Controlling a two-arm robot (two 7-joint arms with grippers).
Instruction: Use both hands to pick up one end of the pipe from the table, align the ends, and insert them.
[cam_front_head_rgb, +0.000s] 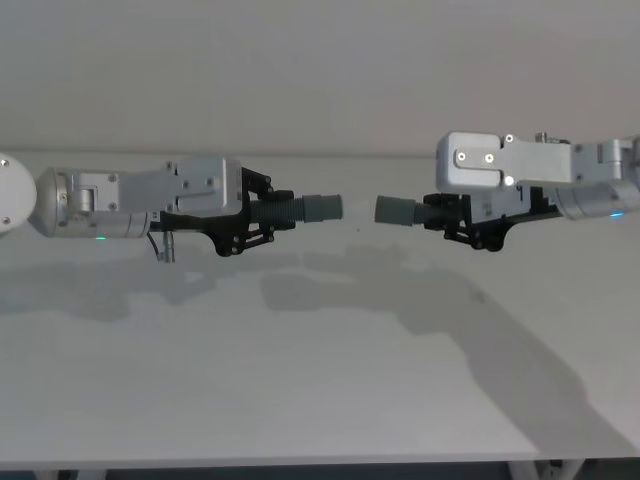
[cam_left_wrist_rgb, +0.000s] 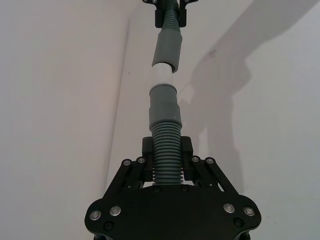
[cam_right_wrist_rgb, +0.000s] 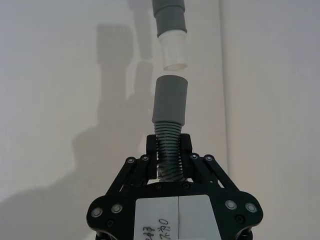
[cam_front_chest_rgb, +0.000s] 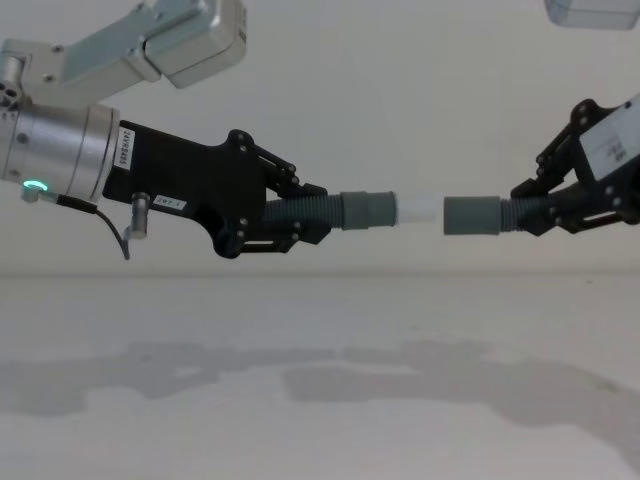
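White table (cam_front_chest_rgb: 320, 400) fills the lower half of the chest view, bare but for shadows, and both pipe pieces are held in the air above it, so the pickup looks done. At centre left the left gripper (cam_front_chest_rgb: 300, 220) is clenched on the corrugated piece (cam_front_chest_rgb: 305, 211) with the grey collar (cam_front_chest_rgb: 368, 211) and white plug tip (cam_front_chest_rgb: 418, 208), and at centre right the right gripper (cam_front_chest_rgb: 530, 212) is clamped on the other hose (cam_right_wrist_rgb: 167, 150), its open cuff (cam_front_chest_rgb: 472, 216) facing the tip. Tip and cuff look roughly level but apart, leaving the final lining-up and insertion.
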